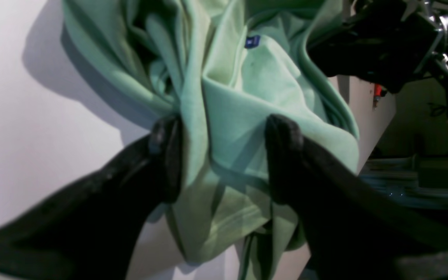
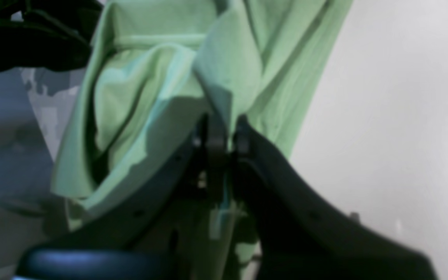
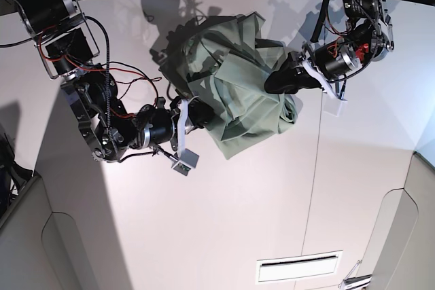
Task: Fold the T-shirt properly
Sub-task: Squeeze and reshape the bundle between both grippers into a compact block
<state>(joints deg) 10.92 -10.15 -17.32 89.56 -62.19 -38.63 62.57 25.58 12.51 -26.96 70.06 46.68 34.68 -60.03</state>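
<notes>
One T-shirt point(image 3: 238, 103) and two end effectors are in view, all over a single white table point(image 3: 224, 222). The T-shirt is a pale sage-green heap, bunched and deeply creased rather than spread, held up over the table's far half between the two arms in the base view. No clear long axis can be read from the crumpled mass; in the base view it runs roughly diagonally from the upper left, where darker folds gather, to the lower right, where a rounded lobe of cloth ends. Which way the collar faces cannot be told, though the left wrist view shows one small blue label point(image 1: 252, 41) on the fabric. The left end effector point(image 1: 224, 155), on the right side of the base view, has its two black fingers point(image 1: 284, 155) standing partly apart, with a fold of the T-shirt lying between them; the cloth touches the inner face of each finger but is not pinched. The right end effector point(image 2: 222, 134), on the left side of the base view, is closed tight on a thin ridge of the T-shirt's fabric, which rises from between its tips in the right wrist view. Beyond the cloth in that view, part of the other arm shows as a dark shape.
</notes>
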